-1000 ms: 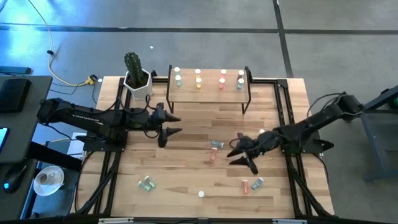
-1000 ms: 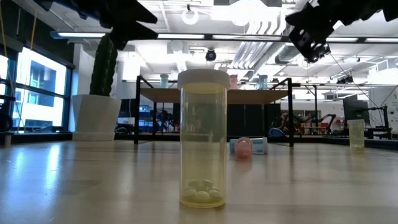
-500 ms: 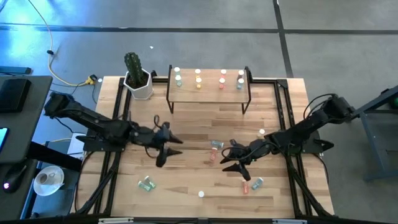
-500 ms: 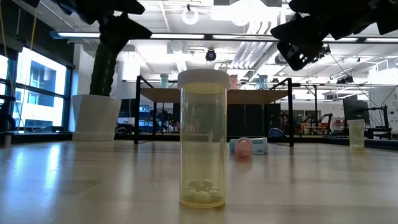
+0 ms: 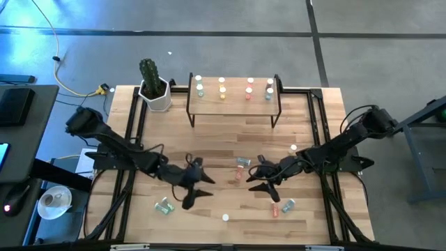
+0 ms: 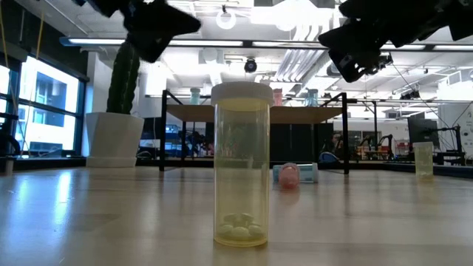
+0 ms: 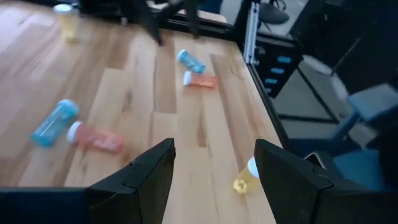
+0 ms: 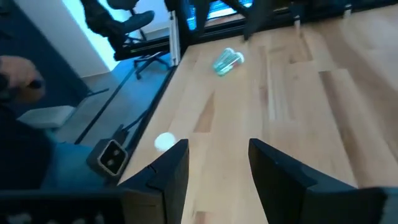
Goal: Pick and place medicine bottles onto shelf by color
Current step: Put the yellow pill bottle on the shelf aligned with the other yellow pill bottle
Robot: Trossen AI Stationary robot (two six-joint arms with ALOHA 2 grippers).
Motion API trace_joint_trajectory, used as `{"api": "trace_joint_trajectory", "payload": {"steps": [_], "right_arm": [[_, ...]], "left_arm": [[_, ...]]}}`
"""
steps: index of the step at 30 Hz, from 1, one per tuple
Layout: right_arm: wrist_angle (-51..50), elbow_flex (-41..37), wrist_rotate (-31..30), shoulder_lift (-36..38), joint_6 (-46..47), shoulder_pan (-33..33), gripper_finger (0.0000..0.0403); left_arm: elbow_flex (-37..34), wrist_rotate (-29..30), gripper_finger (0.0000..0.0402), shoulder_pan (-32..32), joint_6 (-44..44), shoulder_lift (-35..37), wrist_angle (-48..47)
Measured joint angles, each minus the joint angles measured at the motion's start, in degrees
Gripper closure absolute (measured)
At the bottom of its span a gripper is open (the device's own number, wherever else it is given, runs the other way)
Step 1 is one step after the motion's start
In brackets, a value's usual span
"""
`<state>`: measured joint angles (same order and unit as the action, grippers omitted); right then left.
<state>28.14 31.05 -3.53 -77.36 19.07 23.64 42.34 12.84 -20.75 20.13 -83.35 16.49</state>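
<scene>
Several medicine bottles stand in a row on top of the shelf (image 5: 233, 94) at the table's far side. Loose bottles lie on the table: a teal one (image 5: 242, 162) beside a pink-red one (image 5: 238, 174), two green ones side by side, and a pink one (image 5: 274, 208) beside a bluish one (image 5: 288, 204). A yellow bottle (image 5: 225, 217) stands near the front edge. My left gripper (image 5: 203, 188) hovers open left of centre, pointing right. My right gripper (image 5: 252, 178) hovers open beside the teal and pink-red pair, pointing left. Neither has anything between its fingers.
A white pot with a cactus (image 5: 155, 87) stands left of the shelf. Another small bottle (image 5: 293, 148) stands at the right, beside my right arm. Bare wood lies between the shelf and the two grippers. The yellow bottle (image 6: 240, 162) fills the front of the low view.
My left gripper has swung from near the cactus pot toward the table's near edge and a little to the right, sinking somewhat and staying open. My right gripper first shifted slightly toward the left and down, then kept still. No bottle has moved.
</scene>
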Motion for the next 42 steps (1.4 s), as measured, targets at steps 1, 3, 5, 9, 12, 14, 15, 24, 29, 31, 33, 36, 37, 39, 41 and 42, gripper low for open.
{"api": "trace_joint_trajectory", "payload": {"steps": [1,3,5,9,12,14,15,24,29,31,33,36,37,39,41,42], "right_arm": [[0.0,0.0,-0.9,0.0,-0.1,0.0,0.0244],[0.0,0.0,-3.5,0.0,-1.4,0.0,0.0244],[0.0,0.0,-7.0,0.0,-3.9,0.0,0.0244],[0.6,0.1,-10.2,0.4,-6.1,-0.4,0.0244],[0.7,0.1,-10.0,0.9,-6.1,-1.2,0.0244],[0.9,0.1,-10.0,1.0,-6.1,-1.6,0.0244],[1.0,0.1,-10.0,1.0,-6.1,-1.9,0.0244],[1.8,0.1,-10.0,1.1,-6.1,-4.2,0.0244],[1.8,0.1,-10.0,1.1,-6.1,-4.5,0.0244],[1.8,0.1,-10.0,1.1,-6.1,-4.5,0.0244],[1.8,0.1,-10.0,1.1,-6.1,-4.5,0.0244],[1.8,0.1,-10.0,1.1,-6.1,-4.5,0.0244],[1.8,0.1,-10.0,1.1,-6.1,-4.5,0.0244],[1.8,0.1,-10.0,1.1,-6.1,-4.5,0.0244],[1.7,0.1,-10.0,1.1,-6.1,-4.5,0.0244],[1.8,0.1,-10.0,1.1,-6.1,-4.5,0.0244]], "left_arm": [[1.3,0.0,0.0188,-0.4,-1.4,-1.6,0.0],[4.0,-0.3,0.0188,-1.0,-4.4,-4.5,-0.7],[6.6,-0.3,0.0188,-1.6,-6.9,-7.7,-1.9],[10.7,-0.5,0.0188,-2.2,-7.7,-12.7,-3.7],[12.7,-0.6,0.0188,-2.5,-7.8,-15.6,-3.6],[13.8,-0.7,0.0188,-2.8,-7.8,-17.4,-3.4],[14.3,-0.7,0.0188,-3.0,-7.8,-18.2,-3.4],[16.8,-0.6,0.0188,-4.7,-7.9,-23.7,-3.4],[16.8,-0.6,0.0188,-5.3,-7.8,-25.0,-3.0],[16.9,-0.5,0.0188,-5.3,-7.8,-24.9,-2.4],[16.9,-0.4,0.0188,-5.3,-7.8,-25.3,-2.2],[16.8,-0.6,0.0188,-5.3,-7.8,-26.7,-0.7],[16.9,-1.2,0.0188,-5.3,-7.8,-27.4,0.5],[16.8,-1.7,0.0188,-5.4,-7.9,-28.1,0.9],[16.9,-1.6,0.0188,-5.5,-7.8,-28.9,2.0],[16.8,-1.3,0.0188,-5.6,-7.8,-29.0,1.6]]}}
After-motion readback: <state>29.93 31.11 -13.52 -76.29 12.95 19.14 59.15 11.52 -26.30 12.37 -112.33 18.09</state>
